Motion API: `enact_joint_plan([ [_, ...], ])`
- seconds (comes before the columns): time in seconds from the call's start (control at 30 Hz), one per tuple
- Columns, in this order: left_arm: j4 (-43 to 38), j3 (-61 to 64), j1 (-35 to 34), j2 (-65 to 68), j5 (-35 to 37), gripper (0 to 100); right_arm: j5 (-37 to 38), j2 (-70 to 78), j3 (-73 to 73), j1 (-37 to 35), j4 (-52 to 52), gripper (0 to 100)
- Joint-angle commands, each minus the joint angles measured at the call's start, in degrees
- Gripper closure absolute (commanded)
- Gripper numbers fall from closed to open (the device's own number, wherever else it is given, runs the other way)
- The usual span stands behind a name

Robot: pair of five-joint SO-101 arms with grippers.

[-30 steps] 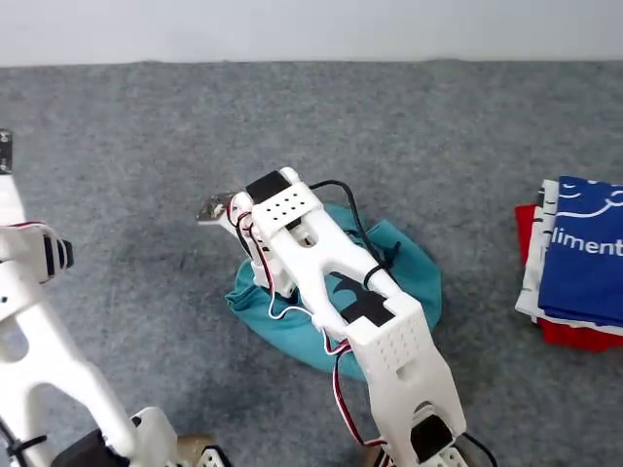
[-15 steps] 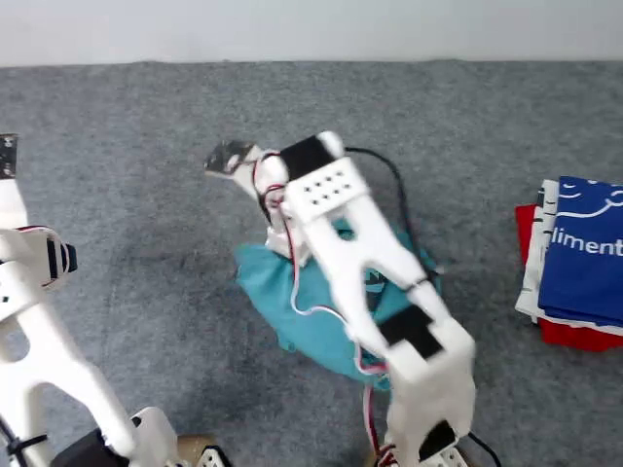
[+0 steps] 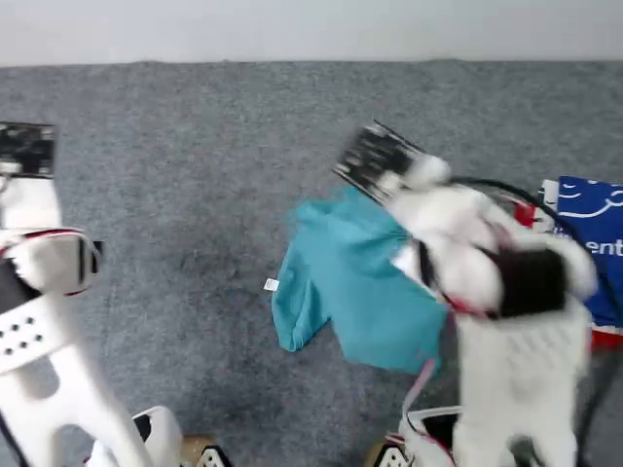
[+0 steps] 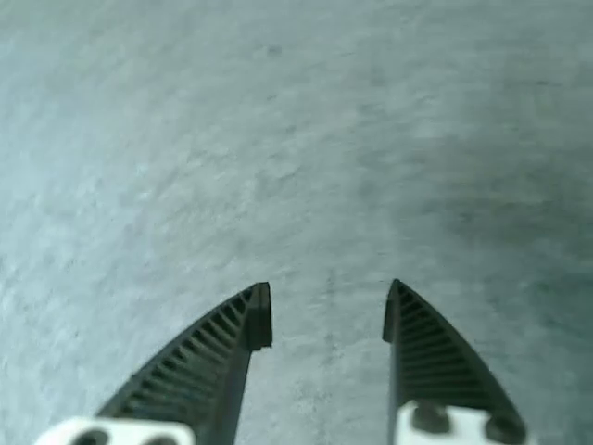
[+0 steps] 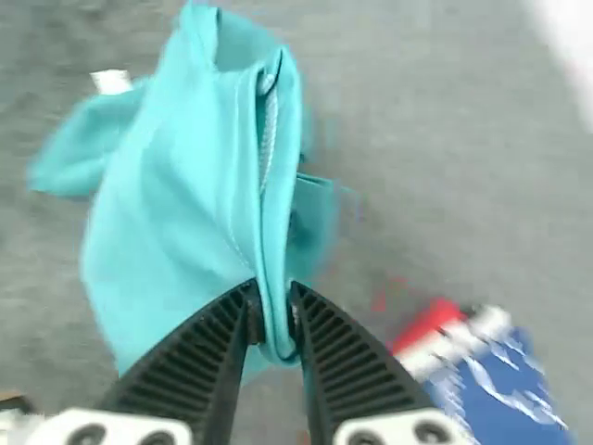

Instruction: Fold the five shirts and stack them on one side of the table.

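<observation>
In the high view, one crumpled teal cotton shirt point(image 3: 355, 292) sits mid-table, its near edge drawn up under the right arm point(image 3: 496, 282). The left arm point(image 3: 39, 292) stands well apart at the opposite side. At the far right edge of the grey felt-like worktop point(image 3: 195, 175) sits one stack of folded shirts point(image 3: 589, 229), blue on top with red beneath.

In the left wrist view, the left gripper point(image 4: 324, 315) hangs over bare worktop, its fingers point(image 4: 227, 348) spread and holding nothing.

In the right wrist view, the right gripper point(image 5: 271, 320) pinches a doubled fold of the teal shirt beside a stitched seam. The cloth looks light, limp and prone to bunching, so a hem corner or shoulder seam would likely give a surer hold. The stack shows three layers, red, white and blue, so four shirts can be counted in all.
</observation>
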Motion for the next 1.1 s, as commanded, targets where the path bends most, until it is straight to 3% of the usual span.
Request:
enact_joint_plan([
  [0.0, 0.70, -0.57, 7.38, -2.73, 4.22, 80, 7.38, -6.90, 0.00, 11.38, 2.24, 98.9],
  [0.17, 0.26, -0.57, 17.67, -2.73, 8.26, 80, 14.33, -8.13, 0.09, 24.92, 2.15, 98.9],
  [0.4, -3.52, -0.57, 28.40, 1.32, 9.85, 80, 19.52, -8.48, 0.09, 34.07, 2.15, 98.9],
  [0.67, -8.62, -7.25, 36.31, 19.25, 9.32, 83, 21.27, -7.96, 0.88, 35.47, 2.15, 98.9],
  [0.93, -11.96, -23.96, 44.66, 39.12, 5.54, 83, 21.27, -8.57, 7.38, 35.38, 2.15, 98.9],
  [1.07, -11.78, -34.95, 46.33, 50.81, 5.45, 83, 21.27, -8.57, 9.85, 31.16, 2.07, 98.9],
])
